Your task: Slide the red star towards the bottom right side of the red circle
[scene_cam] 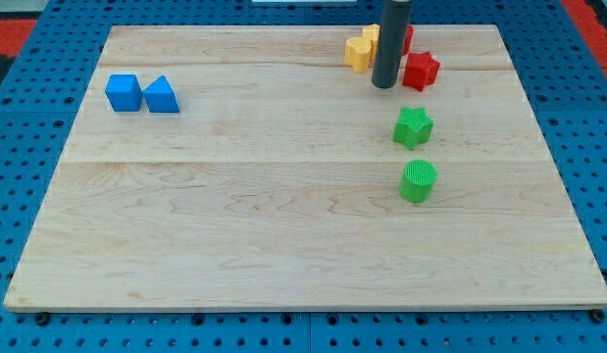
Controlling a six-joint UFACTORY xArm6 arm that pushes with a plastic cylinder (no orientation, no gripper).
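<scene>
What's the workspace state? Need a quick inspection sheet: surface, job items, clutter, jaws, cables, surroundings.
Surface: light wooden board, lying flat, no damage seen.
Job's things: red star near the view's top right; red circle just above it, largely hidden behind the rod.
Clutter: yellow blocks left of the rod, shapes unclear; green star and green cylinder below the red star; blue cube and blue triangle touching at the view's left.
Jaws: none; my tip sits just left of the red star, contact cannot be told.
Cables: nothing seen.
Surroundings: blue perforated base around the board; red area at the top corners.
</scene>
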